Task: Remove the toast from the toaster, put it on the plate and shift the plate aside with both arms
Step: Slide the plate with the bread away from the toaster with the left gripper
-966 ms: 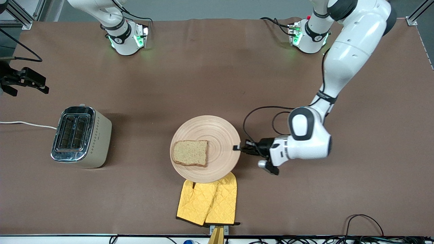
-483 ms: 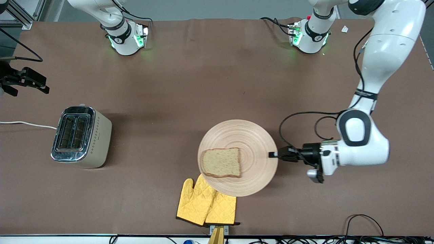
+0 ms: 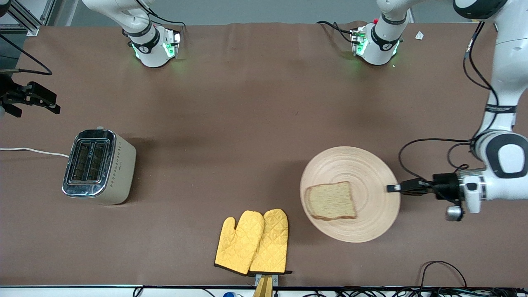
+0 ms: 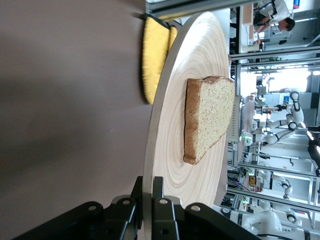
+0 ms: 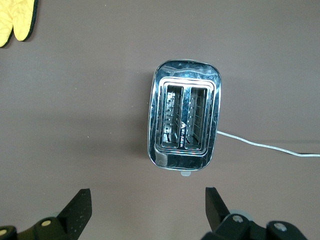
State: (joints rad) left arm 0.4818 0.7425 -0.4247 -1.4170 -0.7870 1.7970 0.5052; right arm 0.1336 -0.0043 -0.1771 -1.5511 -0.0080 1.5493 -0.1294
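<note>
The plate, carrying the toast, is clamped at its rim by the left gripper toward the left arm's end of the bench; the right gripper is held wide open above the toaster.

The left arm reaches down the right edge of the frame, wrist bent level, its left gripper clamped tight. The right gripper waits at the left edge with fingers spread wide.
</note>
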